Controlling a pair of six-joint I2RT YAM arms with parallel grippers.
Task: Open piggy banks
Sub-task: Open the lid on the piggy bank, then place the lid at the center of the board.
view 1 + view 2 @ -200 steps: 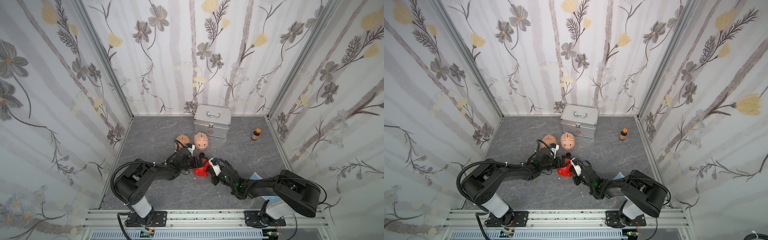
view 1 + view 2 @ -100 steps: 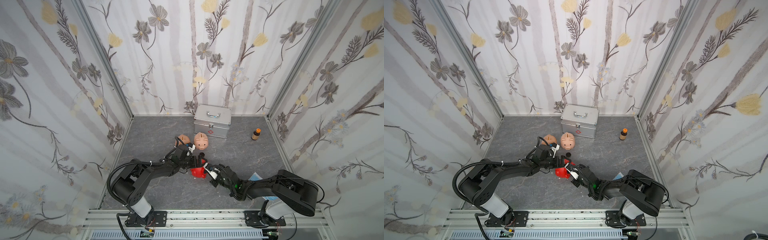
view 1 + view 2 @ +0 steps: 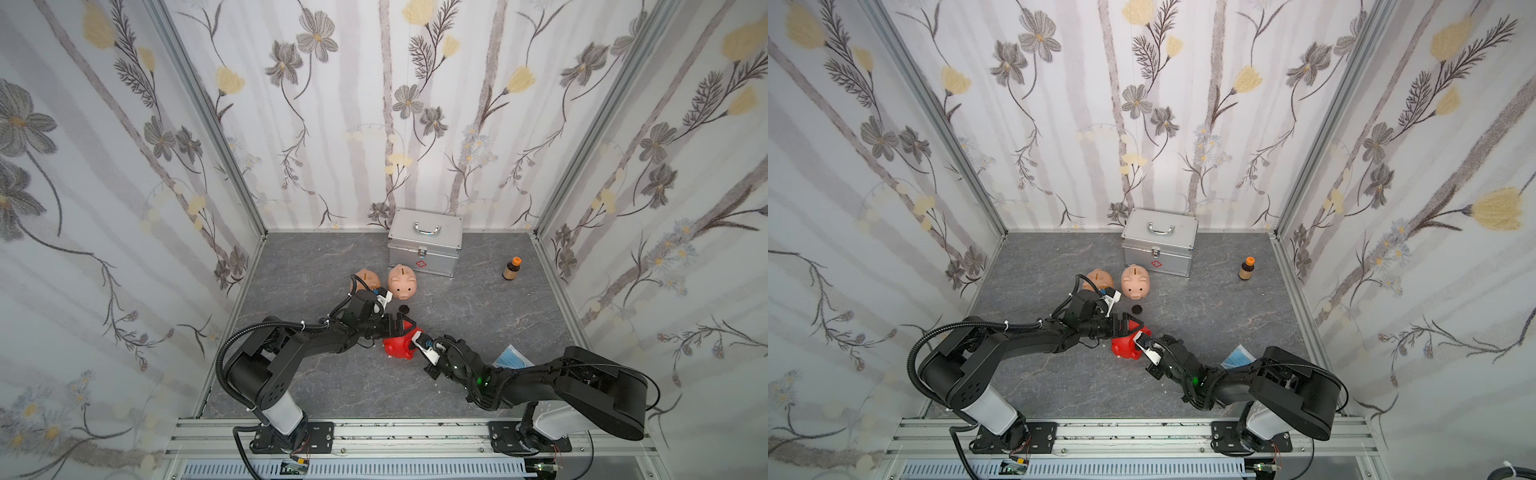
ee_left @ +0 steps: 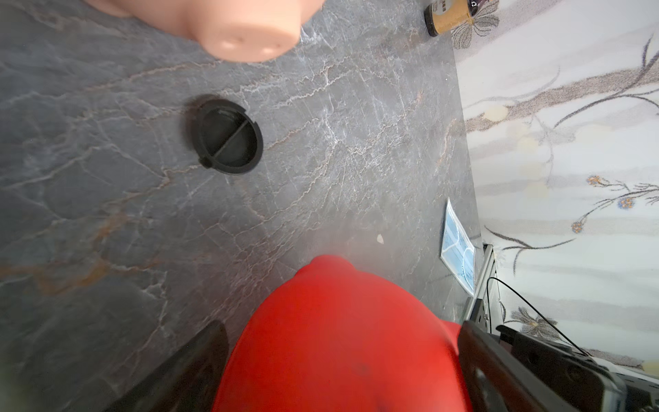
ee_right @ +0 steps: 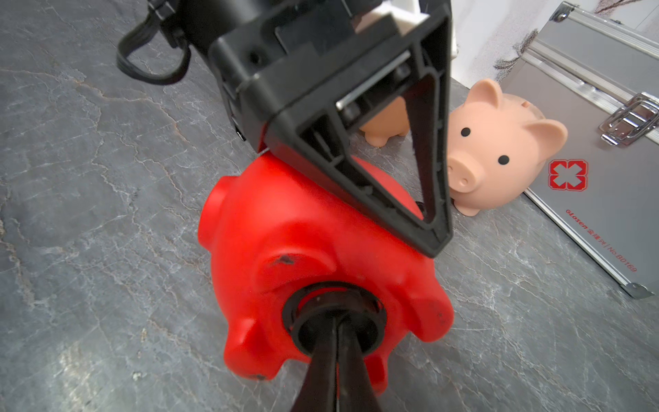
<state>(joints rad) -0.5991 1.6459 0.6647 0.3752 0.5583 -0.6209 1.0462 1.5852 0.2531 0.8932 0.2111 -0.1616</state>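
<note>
The red piggy bank (image 3: 397, 349) has a black plug (image 5: 368, 331), and the peach-pink piggy banks (image 3: 402, 283) are plain. The bench (image 3: 316, 266) is grey with pale marble veins. The case (image 3: 424, 245) is silver with a red cross, the bottle (image 3: 512, 269) brown and orange-capped, and the wallpaper (image 3: 374, 104) white with grey stripes and grey and yellow flowers.

Right claw (image 5: 337, 323), fully closed, grips the black plug (image 5: 376, 323) of the red piggy bank (image 5: 285, 242) lying sideways on the bench (image 5: 89, 178).

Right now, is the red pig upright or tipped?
Tipped on its side: the red pig turns its belly, feet and plug toward the right wrist camera, where the right gripper is shut on the plug.
</note>
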